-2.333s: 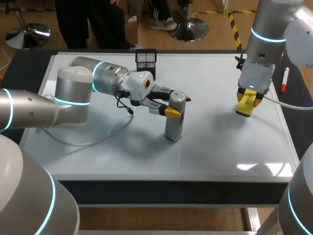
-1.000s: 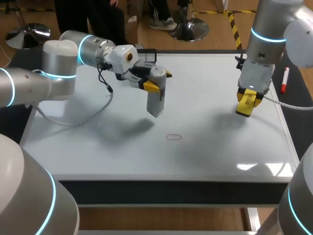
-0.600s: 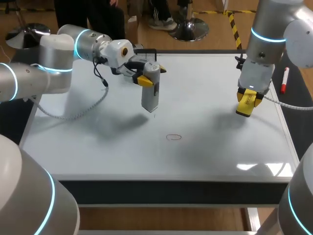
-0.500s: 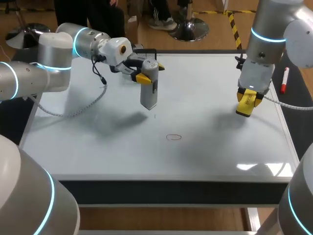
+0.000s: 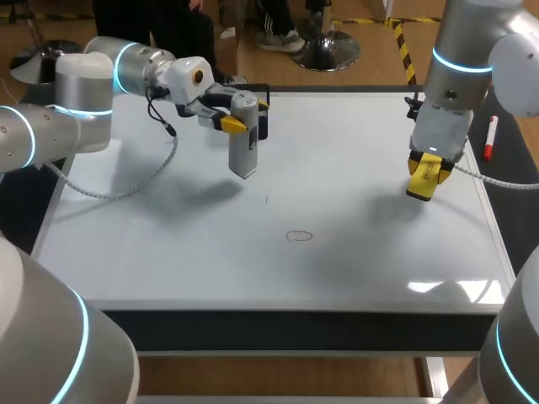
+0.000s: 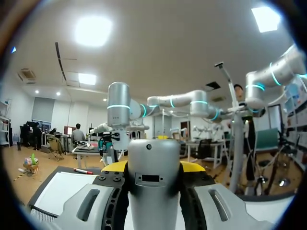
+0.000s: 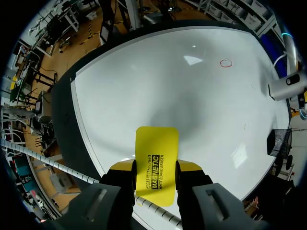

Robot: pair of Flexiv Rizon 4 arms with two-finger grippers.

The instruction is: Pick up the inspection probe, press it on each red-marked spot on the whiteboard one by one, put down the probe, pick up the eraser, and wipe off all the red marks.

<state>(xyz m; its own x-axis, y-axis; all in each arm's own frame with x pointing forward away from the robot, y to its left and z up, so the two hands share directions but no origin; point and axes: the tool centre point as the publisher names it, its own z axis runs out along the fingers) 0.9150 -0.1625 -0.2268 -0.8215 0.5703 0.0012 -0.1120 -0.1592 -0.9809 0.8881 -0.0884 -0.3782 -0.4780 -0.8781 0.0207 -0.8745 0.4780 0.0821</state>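
Head view: probe (image 5: 243, 143) in left hand (image 5: 244, 114) partly hides black basket (image 5: 264, 126).

Place: a robotics lab.
Robots: left arm (image 5: 80, 93) and right arm (image 5: 459, 71), grey with glowing cyan rings, work at one bench.
Work surface: whiteboard (image 5: 354, 252) laid flat as tabletop, red marker pen (image 5: 489, 137) beside it.

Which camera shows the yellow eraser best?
The right wrist view: the eraser shows its whole flat face, held in the right claw. The head view shows it small; the left wrist view, not clearly.
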